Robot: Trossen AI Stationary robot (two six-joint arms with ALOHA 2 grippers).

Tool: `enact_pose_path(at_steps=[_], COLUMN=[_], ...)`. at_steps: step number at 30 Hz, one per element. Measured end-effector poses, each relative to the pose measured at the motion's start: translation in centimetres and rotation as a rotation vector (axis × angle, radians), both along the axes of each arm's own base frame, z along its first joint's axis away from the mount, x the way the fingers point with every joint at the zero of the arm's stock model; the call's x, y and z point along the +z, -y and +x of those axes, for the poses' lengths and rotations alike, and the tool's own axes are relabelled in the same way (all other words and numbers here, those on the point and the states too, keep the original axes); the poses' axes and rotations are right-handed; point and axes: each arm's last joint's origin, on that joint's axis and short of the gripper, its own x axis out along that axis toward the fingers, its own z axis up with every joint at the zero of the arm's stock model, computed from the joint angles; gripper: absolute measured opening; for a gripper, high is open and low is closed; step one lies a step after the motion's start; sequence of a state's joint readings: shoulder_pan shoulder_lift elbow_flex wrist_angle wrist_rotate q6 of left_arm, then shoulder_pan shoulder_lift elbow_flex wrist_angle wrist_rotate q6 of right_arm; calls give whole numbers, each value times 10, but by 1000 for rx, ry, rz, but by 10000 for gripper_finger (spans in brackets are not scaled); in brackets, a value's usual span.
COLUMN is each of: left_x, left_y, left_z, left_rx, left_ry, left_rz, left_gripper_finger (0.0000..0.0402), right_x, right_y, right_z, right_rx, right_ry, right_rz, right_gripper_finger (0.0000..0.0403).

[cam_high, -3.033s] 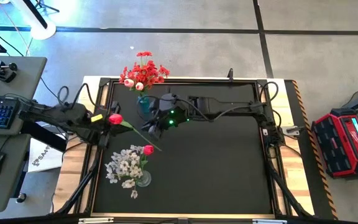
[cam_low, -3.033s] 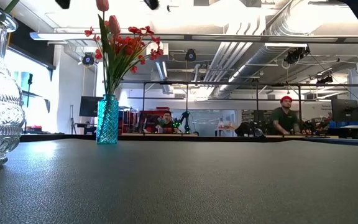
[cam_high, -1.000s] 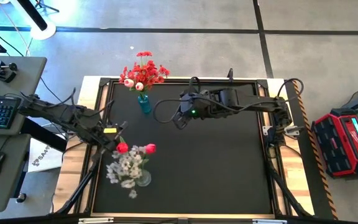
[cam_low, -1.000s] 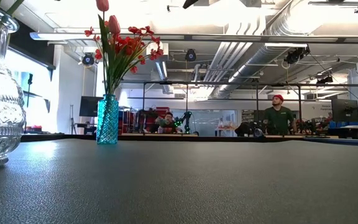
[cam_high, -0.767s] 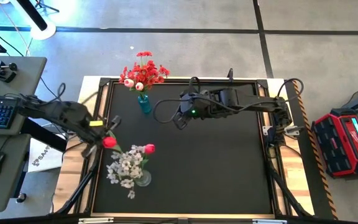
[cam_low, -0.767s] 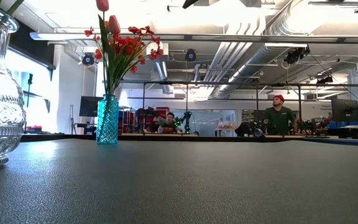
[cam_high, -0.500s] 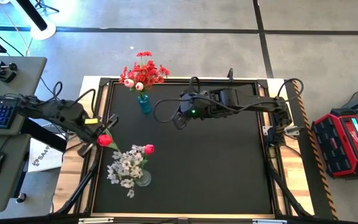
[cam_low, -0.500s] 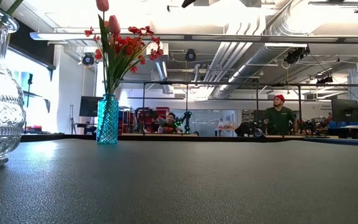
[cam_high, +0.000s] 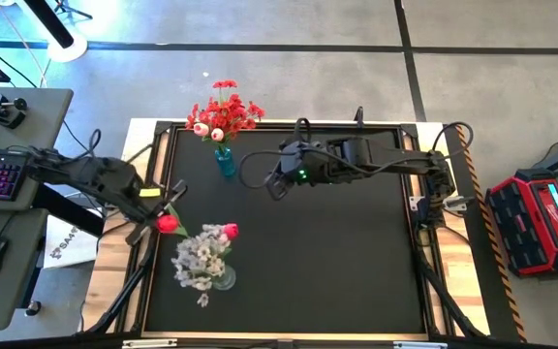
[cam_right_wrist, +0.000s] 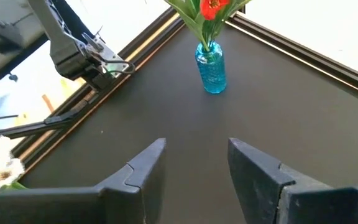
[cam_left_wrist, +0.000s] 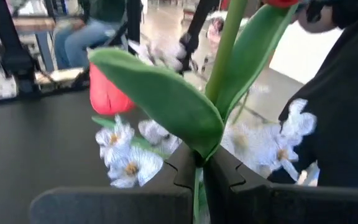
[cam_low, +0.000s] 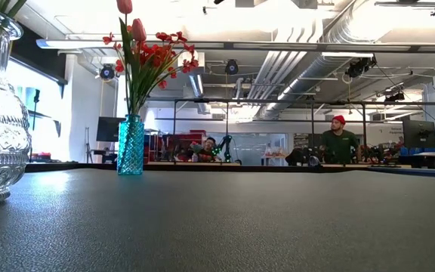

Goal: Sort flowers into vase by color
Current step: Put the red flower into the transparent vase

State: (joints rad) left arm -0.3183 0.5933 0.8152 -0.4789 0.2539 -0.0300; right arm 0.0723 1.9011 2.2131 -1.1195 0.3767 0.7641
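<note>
red tulip point(cam_high: 167, 223) in left claw point(cam_left_wrist: 199, 169), stem tilted, bloom near table's left edge

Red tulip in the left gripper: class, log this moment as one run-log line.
left gripper: shut on red tulip stem, beside clear vase | right gripper: open, empty, hovering near blue vase | stage: tulip not yet placed

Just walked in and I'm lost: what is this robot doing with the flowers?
The left gripper, jaws shut on a red tulip's green stem, holds the bloom near the table's left edge, beside the clear glass vase of white blossoms, which also has a red tulip in it. The right gripper hovers open near the small blue vase of red flowers.
</note>
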Motion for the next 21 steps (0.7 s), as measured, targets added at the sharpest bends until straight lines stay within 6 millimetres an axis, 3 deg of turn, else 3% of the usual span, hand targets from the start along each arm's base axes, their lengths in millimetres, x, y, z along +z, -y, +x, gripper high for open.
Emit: enact_pose_path(at_steps=[11, 21], left_x=[-5, -19], left_y=[2, 14], left_z=[5, 28], left_rx=[-6, -78], left_ry=[-39, -173], left_rz=[31, 34], left_gripper_finger=[1, 1], right_x=[2, 5], right_y=[0, 4], right_z=[2, 6], right_rx=[-3, -4], right_ry=[38, 80], right_rz=[8, 23], right_gripper_finger=[156, 156])
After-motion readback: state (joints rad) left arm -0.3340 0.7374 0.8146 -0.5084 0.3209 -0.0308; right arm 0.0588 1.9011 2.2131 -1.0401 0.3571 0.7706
